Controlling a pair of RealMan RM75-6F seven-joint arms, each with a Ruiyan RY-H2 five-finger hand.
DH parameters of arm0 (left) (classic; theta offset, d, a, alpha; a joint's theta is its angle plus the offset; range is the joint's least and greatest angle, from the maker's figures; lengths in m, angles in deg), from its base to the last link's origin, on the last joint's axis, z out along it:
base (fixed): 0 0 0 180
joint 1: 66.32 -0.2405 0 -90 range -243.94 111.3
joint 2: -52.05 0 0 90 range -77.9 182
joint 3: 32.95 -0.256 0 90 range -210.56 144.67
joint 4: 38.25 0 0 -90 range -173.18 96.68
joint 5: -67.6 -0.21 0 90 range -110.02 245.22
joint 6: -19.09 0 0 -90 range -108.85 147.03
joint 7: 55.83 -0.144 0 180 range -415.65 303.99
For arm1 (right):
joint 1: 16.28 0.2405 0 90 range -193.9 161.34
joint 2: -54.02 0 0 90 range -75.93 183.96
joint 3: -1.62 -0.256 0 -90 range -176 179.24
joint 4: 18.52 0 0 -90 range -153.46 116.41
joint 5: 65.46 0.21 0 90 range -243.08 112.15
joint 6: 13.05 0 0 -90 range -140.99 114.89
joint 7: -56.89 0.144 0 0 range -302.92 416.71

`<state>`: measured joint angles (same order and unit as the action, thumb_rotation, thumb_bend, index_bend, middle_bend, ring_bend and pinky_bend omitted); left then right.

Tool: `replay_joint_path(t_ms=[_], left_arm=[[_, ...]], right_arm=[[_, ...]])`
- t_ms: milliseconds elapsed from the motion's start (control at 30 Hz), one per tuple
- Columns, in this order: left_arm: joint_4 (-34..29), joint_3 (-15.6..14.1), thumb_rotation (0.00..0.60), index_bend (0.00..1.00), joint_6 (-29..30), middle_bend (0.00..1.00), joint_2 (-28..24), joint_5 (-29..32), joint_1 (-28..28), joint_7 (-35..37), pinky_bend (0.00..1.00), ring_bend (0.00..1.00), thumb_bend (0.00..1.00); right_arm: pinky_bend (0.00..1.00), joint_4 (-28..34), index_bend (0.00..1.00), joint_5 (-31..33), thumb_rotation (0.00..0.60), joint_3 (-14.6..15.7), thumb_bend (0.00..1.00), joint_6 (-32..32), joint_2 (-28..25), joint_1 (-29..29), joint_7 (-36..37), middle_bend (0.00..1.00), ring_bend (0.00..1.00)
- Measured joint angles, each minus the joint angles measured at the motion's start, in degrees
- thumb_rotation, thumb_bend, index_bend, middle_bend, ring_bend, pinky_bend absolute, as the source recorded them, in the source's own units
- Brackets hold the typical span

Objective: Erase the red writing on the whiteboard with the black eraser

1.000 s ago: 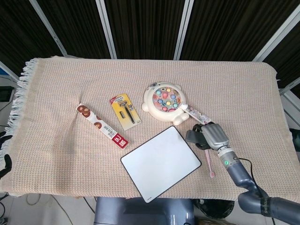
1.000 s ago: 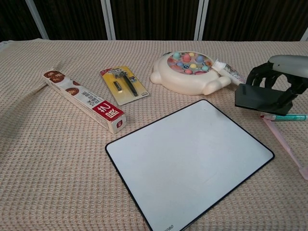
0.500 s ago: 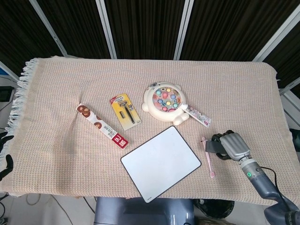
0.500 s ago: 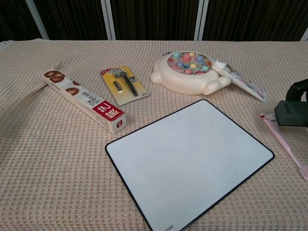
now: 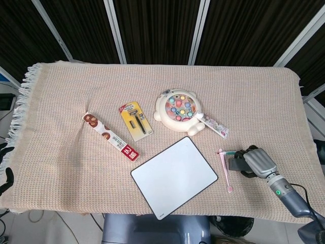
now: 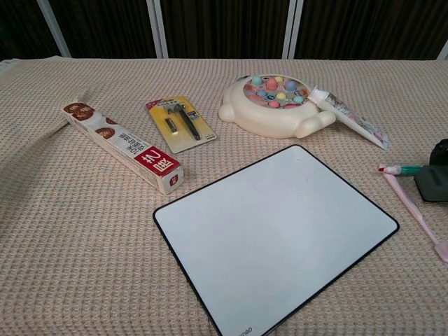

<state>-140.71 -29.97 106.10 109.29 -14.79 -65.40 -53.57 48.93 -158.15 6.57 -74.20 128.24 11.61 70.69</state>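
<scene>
— Where was the right hand [image 5: 255, 160] when you looked?

— Low at the right side of the table, its grey fingers curled over the dark block of the black eraser [image 5: 236, 164], gripping it from the right. The eraser sat at cloth level; I couldn't tell whether it was touching the cloth. In the chest view only the eraser's edge [image 6: 434, 185] showed, at the frame's right border.

— And the other hand?

— The left hand [image 5: 4, 175] was a dark shape at the far left edge of the head view, off the table. Whether it was spread or closed I couldn't tell.

— What lay nearest the eraser?

— Just to its left, a thin marker with a green barrel and red cap [image 6: 400, 169], and a slim pink toothbrush [image 5: 225, 171] running toward the near edge. Both lay apart from the board.

— The board itself?

— The rectangular white whiteboard with a black rim [image 5: 174, 176] lay turned at an angle near the front edge, left of the toothbrush. Its surface looked blank white; I saw no red marks on it.

— Anything else?

— Beyond the board, a cream round toy with coloured pegs [image 5: 177, 111], a printed tube [image 5: 215, 125] at its right, a yellow card holding a black razor [image 5: 135, 120], and a long red-and-white box [image 5: 110, 136], all on the beige waffle-weave cloth [image 5: 71, 91].
</scene>
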Motion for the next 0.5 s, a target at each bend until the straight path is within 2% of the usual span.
replay_joint_path(t_ms=[200, 333, 433, 500], left_arm=[[0.05, -0.02, 0.6, 0.19, -0.17, 0.08, 0.06, 0.13, 0.04, -0.18, 0.07, 0.02, 0.63], [0.08, -0.08, 0.6, 0.19, -0.22, 0.08, 0.1, 0.13, 0.03, -0.32, 0.07, 0.02, 0.63], [0.11, -0.07, 0.6, 0.19, -0.31, 0.08, 0.05, 0.38, 0.03, -0.37, 0.07, 0.02, 0.63], [0.08, -0.01, 0.6, 0.19, -0.29, 0.08, 0.02, 0.46, 0.01, -0.23, 0.07, 0.02, 0.63]], right_arm=[[0.17, 0.11, 0.22, 0.95, 0.6, -0.3, 0.29, 0.61, 0.3, -0.12, 0.85, 0.29, 0.27], [0.14, 2.42, 0.03, 1.95, 0.6, -0.2, 0.18, 3.15, -1.35, 0.27, 0.54, 0.1, 0.11], [0.14, 4.76, 0.0, 2.94, 0.6, 0.14, 0.12, 6.49, -3.24, 0.92, -0.98, 0.01, 0.04], [0.14, 6.83, 0.0, 3.91, 0.6, 0.09, 0.12, 8.11, -4.52, 1.19, -2.15, 0.0, 0.03]])
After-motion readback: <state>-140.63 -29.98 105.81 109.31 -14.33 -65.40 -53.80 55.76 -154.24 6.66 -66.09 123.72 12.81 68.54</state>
